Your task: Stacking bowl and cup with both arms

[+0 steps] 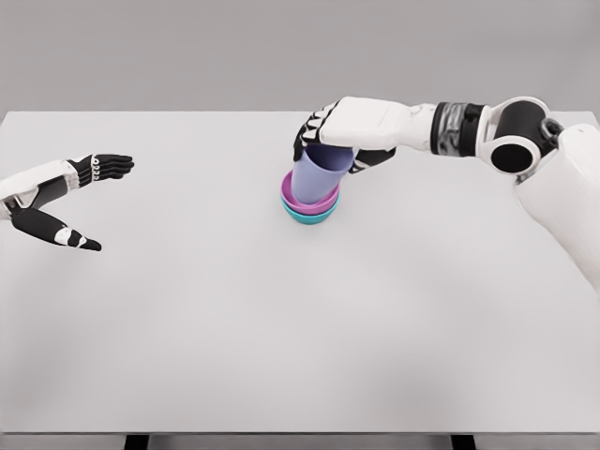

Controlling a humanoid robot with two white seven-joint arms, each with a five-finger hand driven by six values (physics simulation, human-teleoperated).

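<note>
A lavender cup [319,175] stands tilted inside a magenta bowl [298,200], which is nested in a teal bowl [309,216] near the middle of the white table [281,328]. My right hand [328,136] comes in from the right and is shut on the cup's upper rim, fingers curled over its far side. My left hand [89,202] hovers at the table's left edge, far from the stack, with fingers spread and nothing held.
The table's front edge [300,433] runs along the bottom of the view. My right forearm [450,127] stretches above the table's back right part.
</note>
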